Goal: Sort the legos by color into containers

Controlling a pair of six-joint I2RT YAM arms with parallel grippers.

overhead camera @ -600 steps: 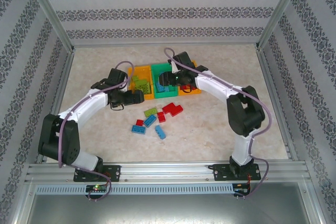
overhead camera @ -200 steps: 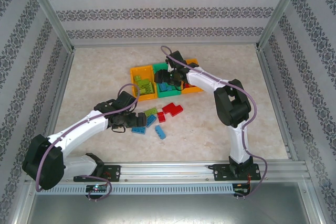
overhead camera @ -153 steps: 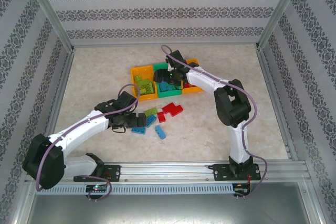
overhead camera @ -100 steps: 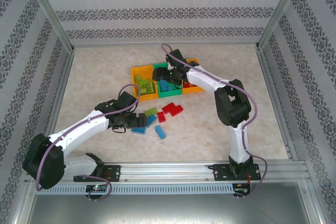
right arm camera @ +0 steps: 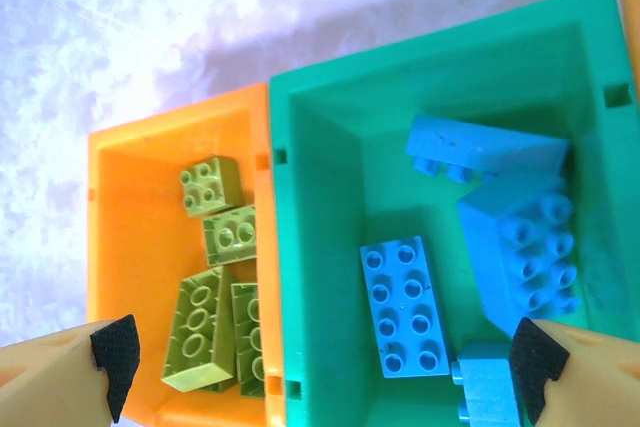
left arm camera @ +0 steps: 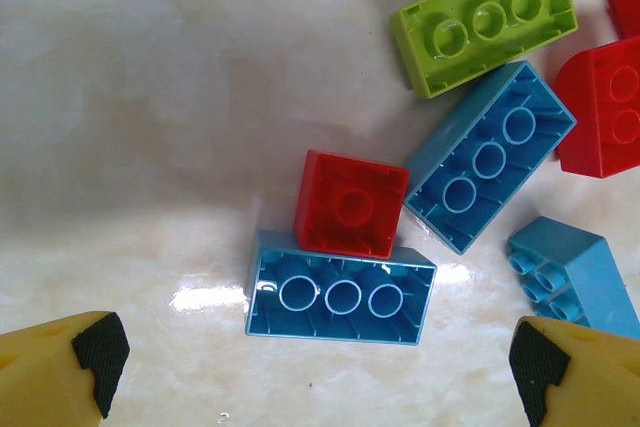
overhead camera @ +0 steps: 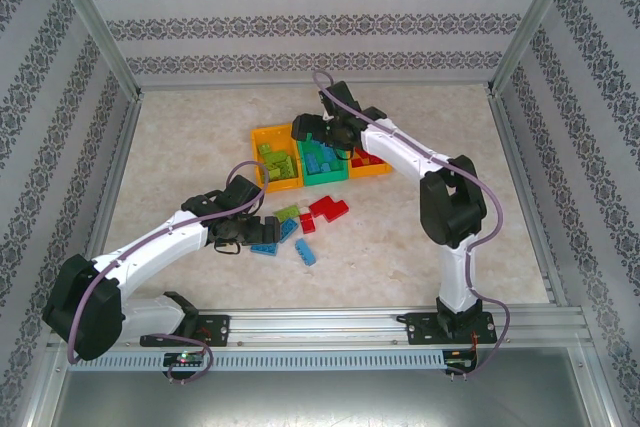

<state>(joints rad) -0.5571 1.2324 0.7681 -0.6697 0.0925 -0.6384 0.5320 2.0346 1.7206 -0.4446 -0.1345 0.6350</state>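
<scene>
Nearest you, your left gripper (left arm camera: 315, 372) hangs low over the loose legos (overhead camera: 300, 227) on the table (overhead camera: 420, 237). Its yellow fingers (left arm camera: 60, 367) are spread wide with nothing between them (released, in short). Just ahead of it, in the left wrist view, lies a blue brick (left arm camera: 340, 292) with its hollow side up. A small red brick (left arm camera: 350, 204) touches that brick's far edge. A second blue brick (left arm camera: 490, 157) lies slanted just beside the red one, and a lime green brick (left arm camera: 487, 22) sits beyond it, also hollow side up. At the right edge of that view you can see part of a larger red brick (left arm camera: 605, 112) and a third blue brick (left arm camera: 565, 267).

Farther out, the containers stand side by side in a row. The left orange bin (right arm camera: 130, 247) holds several lime green pieces (right arm camera: 200, 327). The green bin (right arm camera: 275, 247) in the middle holds blue pieces (right arm camera: 405, 307), some flat and some tipped against the wall. The right orange bin (overhead camera: 375, 169) shows red inside from above, though you cannot count what is in it. Your right gripper (right arm camera: 320, 367) hovers above the green bin, one finger (right arm camera: 60, 372) over the left orange bin. Its fingers are parted wide and carry nothing.
</scene>
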